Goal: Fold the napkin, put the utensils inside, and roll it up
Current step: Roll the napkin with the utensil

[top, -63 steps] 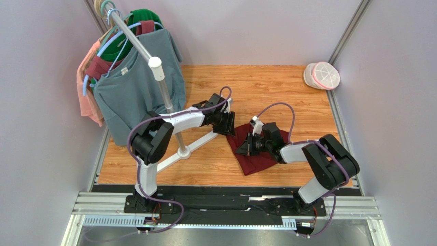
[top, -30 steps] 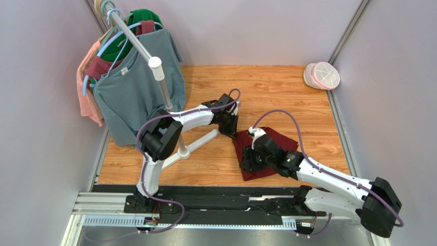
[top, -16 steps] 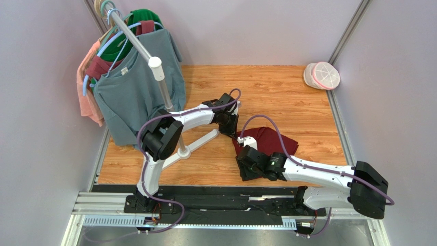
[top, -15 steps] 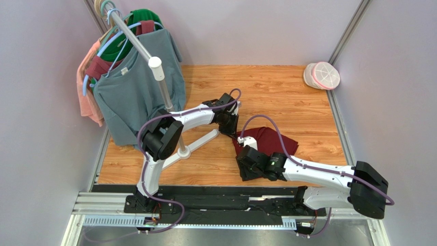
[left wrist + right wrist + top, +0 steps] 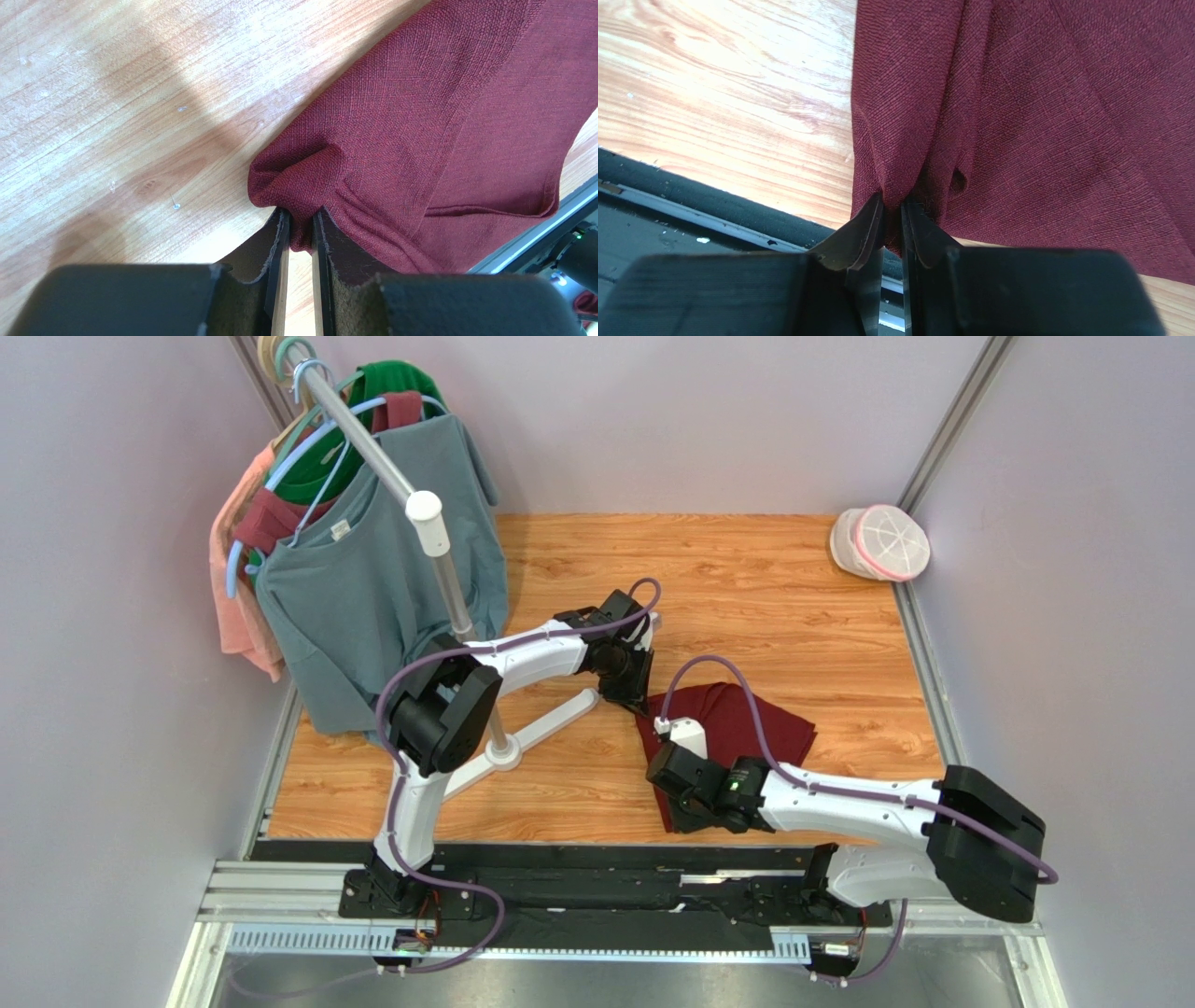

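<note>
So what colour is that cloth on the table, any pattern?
The napkin is plain dark red, no pattern; the left wrist view shows it best.

The table (image 5: 786, 588) has a light wood-grain top, bare over most of its surface. The napkin (image 5: 786, 731), a maroon cloth, lies on it loosely folded and creased between the two grippers. One bunched corner sits in the left gripper (image 5: 298, 217) and the near edge is gathered in the right gripper (image 5: 892, 203); the rest spreads flat beyond and to the right of both. A white T-shaped rack base (image 5: 544, 725) stands on the wood just left of the left gripper, near the cloth but apart from it. A round pink-and-white container (image 5: 881, 542) sits in the far right corner, well away from both grippers.
</note>
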`<state>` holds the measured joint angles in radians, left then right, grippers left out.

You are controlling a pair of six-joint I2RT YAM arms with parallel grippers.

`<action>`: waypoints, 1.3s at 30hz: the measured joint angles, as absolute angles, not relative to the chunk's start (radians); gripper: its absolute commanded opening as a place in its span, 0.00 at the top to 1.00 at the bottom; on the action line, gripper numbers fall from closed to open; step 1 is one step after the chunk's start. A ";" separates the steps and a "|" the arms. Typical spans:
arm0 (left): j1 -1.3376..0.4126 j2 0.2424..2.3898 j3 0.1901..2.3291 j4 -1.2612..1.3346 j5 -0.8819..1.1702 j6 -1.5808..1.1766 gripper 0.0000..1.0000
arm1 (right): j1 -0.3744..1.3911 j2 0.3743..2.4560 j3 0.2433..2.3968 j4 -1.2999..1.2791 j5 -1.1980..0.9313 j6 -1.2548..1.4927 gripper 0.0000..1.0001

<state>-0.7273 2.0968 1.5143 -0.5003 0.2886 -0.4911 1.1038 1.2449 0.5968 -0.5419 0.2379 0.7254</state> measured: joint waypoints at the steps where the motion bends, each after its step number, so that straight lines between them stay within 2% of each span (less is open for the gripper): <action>1: -0.727 2.097 1.514 -0.501 0.289 -0.491 0.78 | 1.104 1.247 0.593 -0.538 0.239 0.730 0.79; 2: -0.727 2.097 1.515 -0.501 0.289 -0.491 0.78 | 1.104 1.253 0.589 -0.532 0.240 0.738 0.77; 6: -0.727 2.097 1.518 -0.506 0.286 -0.489 0.79 | 1.105 1.259 0.589 -0.529 0.245 0.759 0.58; 9: -0.728 2.097 1.518 -0.507 0.286 -0.488 0.79 | 1.112 1.247 0.604 -0.559 0.248 0.754 0.49; 14: -0.729 2.099 1.520 -0.509 0.287 -0.488 0.79 | 1.132 1.196 0.735 -0.676 0.283 0.699 0.44; 19: -0.729 2.106 1.531 -0.519 0.288 -0.487 0.80 | 1.138 1.227 0.884 -0.675 0.352 0.612 0.43; 22: -0.729 2.109 1.537 -0.525 0.291 -0.487 0.80 | 1.137 1.351 0.936 -0.645 0.416 0.545 0.43; 27: -0.729 2.115 1.548 -0.534 0.294 -0.487 0.80 | 1.126 1.486 0.937 -0.611 0.463 0.484 0.44; 39: -0.729 2.119 1.554 -0.539 0.297 -0.484 0.80 | 1.077 1.561 0.903 -0.480 0.480 0.436 0.46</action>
<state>-0.7288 2.1193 1.5536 -0.5388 0.2974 -0.4839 1.0767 1.5612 0.9028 -0.4801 0.4805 0.4362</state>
